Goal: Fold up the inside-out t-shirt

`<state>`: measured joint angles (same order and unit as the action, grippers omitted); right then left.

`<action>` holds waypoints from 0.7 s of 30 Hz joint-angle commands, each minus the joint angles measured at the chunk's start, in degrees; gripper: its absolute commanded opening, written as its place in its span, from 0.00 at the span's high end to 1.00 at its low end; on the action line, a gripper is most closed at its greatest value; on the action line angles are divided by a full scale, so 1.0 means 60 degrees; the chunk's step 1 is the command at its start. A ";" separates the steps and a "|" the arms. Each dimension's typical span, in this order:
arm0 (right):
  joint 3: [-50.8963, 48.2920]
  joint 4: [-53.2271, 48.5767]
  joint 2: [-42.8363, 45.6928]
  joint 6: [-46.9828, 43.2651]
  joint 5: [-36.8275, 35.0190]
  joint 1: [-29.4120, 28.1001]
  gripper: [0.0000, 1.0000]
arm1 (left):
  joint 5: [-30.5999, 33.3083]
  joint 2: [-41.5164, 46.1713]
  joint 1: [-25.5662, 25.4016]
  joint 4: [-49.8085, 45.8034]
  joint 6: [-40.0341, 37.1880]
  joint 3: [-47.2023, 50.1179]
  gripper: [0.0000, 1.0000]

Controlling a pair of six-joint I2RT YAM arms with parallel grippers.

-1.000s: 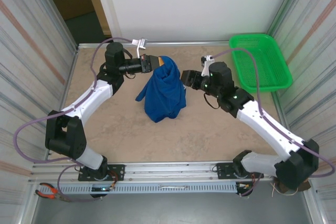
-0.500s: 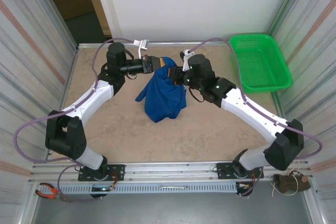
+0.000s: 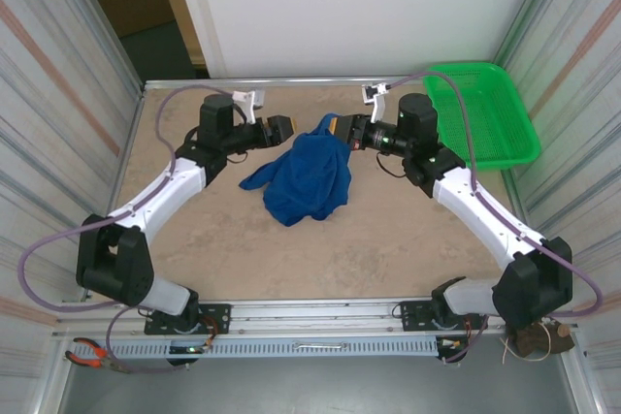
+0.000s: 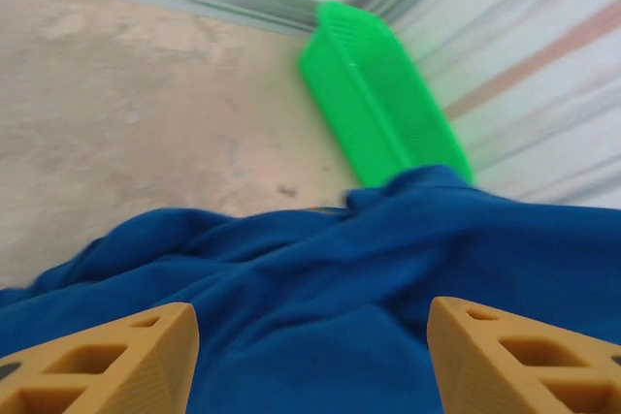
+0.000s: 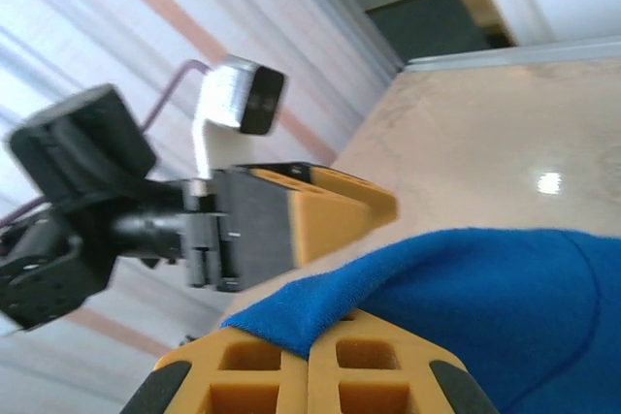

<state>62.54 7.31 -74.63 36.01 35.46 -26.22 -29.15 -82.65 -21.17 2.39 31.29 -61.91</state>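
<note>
Desk (image 3: 194, 239): beige, and the t-shirt sits on its back middle. The inside-out t-shirt (image 3: 306, 176) is a royal-blue crumpled heap, not spread, with no print visible. One corner is pulled up into a peak at the back right, and the rest slumps onto the desk toward the near left, so the long axis runs roughly back-right to near-left. A small lobe spills out to the left.

Green mesh basket (image 3: 480, 118): back right corner, well apart from the shirt, nothing in it that I can see.

Right gripper (image 3: 338, 128): jaws fully closed, pinching the raised edge of the shirt. The right wrist view shows blue cloth draped over the closed fingertips.

Left gripper (image 3: 286, 128): jaws wide apart, holding nothing. It is a little lower than the right gripper and faces it, just beside the shirt's back left edge. In the left wrist view the cloth lies ahead of and below the spread fingers.

Judgement: the left gripper is nearest the loose cloth by the peak, so the next grab is likely there. The shirt is not yet flattened or folded.
</note>
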 commanded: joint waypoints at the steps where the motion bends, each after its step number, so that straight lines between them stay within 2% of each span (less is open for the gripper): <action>1: -0.0056 0.0975 0.0276 0.0308 0.1170 0.0062 1.00 | 0.1791 0.1282 -0.0337 -0.0076 -0.0860 0.0583 0.36; 4: -0.0151 0.1048 0.0252 0.0325 0.1194 0.0092 1.00 | 0.2344 0.2087 -0.1138 0.0441 -0.1735 0.0892 0.37; 7: -0.0239 0.1179 0.0221 0.0408 0.1179 0.0134 1.00 | 0.2230 0.2252 -0.1594 0.0958 -0.2238 0.0977 0.37; 11: -0.0279 0.1147 0.0192 0.0471 0.0899 0.0165 1.00 | 0.1342 0.1653 -0.1610 0.1389 -0.2264 0.0827 0.35; 13: -0.0316 0.1096 0.0177 0.0513 0.0533 0.0215 1.00 | 0.0736 0.1222 -0.1766 0.1614 -0.2207 0.0877 0.41; 14: -0.0331 0.1089 0.0149 0.0536 0.0367 0.0267 1.00 | 0.0548 0.1066 -0.1921 0.1696 -0.2238 0.0964 0.47; 16: -0.0357 0.1067 0.0051 0.0668 0.0007 0.0397 1.00 | 0.0444 0.0826 -0.2484 0.2149 -0.2244 0.1401 0.56; 21: -0.0375 0.1184 -0.0352 0.0883 -0.0099 0.0702 1.00 | 0.0545 -0.0089 -0.4112 0.3182 -0.1899 0.2033 0.53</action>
<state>60.71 12.34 -75.70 39.90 36.40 -22.81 -24.05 -81.03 -42.06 16.14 19.42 -50.76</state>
